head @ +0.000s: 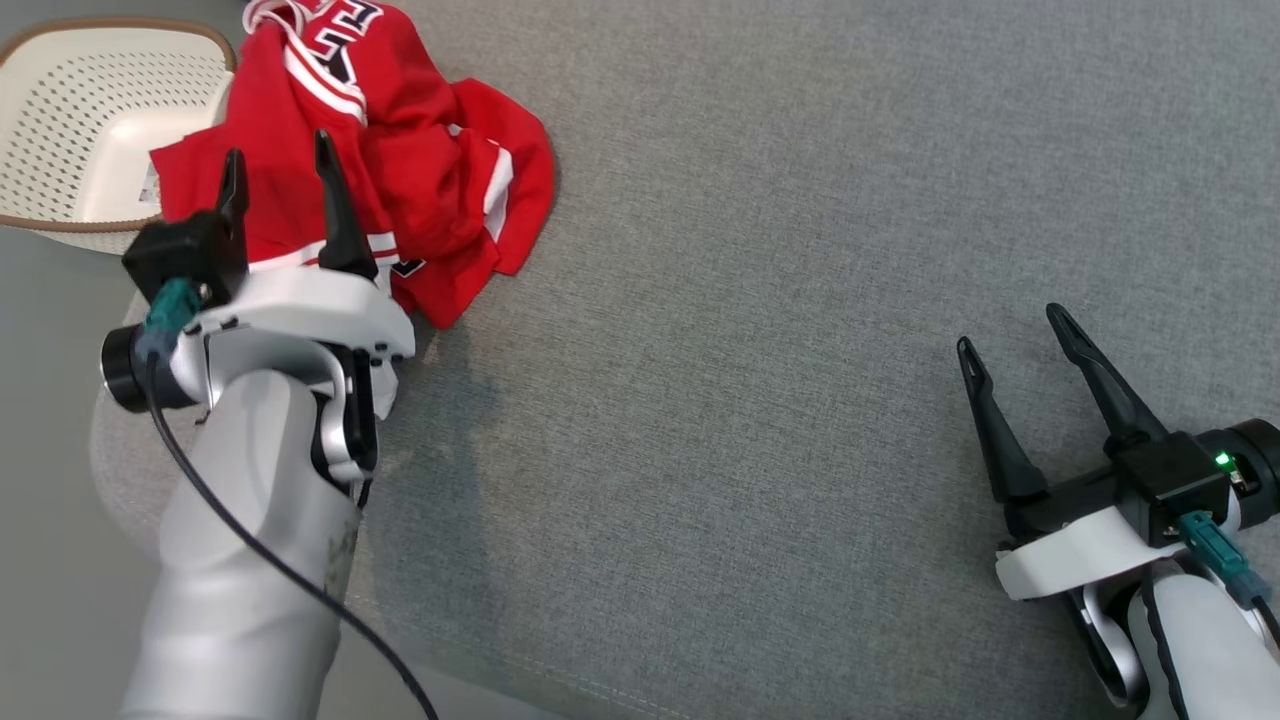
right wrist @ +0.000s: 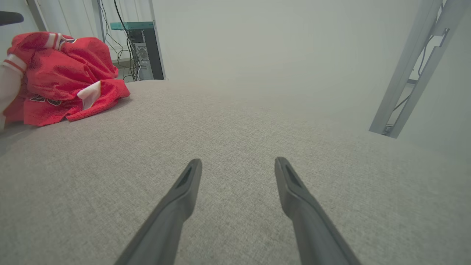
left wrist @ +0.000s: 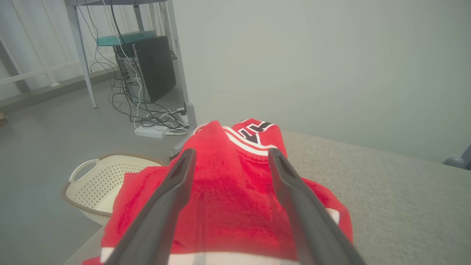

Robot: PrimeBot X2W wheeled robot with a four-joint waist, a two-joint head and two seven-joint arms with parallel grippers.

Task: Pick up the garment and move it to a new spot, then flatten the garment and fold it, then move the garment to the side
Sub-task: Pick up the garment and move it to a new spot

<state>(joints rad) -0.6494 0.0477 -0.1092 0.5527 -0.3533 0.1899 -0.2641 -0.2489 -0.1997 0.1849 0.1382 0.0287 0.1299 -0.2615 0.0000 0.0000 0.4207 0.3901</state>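
The left claw point(head: 278, 148), its two dark fingers spread wide and gripping nothing, hangs over the near edge of a crumpled red shirt point(head: 430, 170) on a grey cloth surface point(head: 750, 350). Whether its tips touch the fabric cannot be told. From that wrist, the shirt lies straight ahead of the claw and under both fingers. It is heaped up, with white stripes and black-and-white lettering on its far side and a white stripe along its near hem.

The right claw point(head: 1010, 328), likewise spread wide and empty, sits low over bare grey cloth. It is well apart from the shirt, which lies ahead of it and far off to its left.

Beyond the left claw and to its left, a cream perforated basket point(head: 60, 90) with a brown rim stands on the floor beside the surface. From the head camera, one corner of the shirt overlaps the basket's rim. Farther off past the basket, a black computer tower point(left wrist: 156, 68) stands under a metal-legged desk point(left wrist: 82, 48), with a tangle of cables point(left wrist: 147, 110) and a white power strip point(left wrist: 149, 131) on the grey floor.

Far ahead of the right claw and to its right, a slanted metal post point(right wrist: 412, 73) stands against a pale wall.
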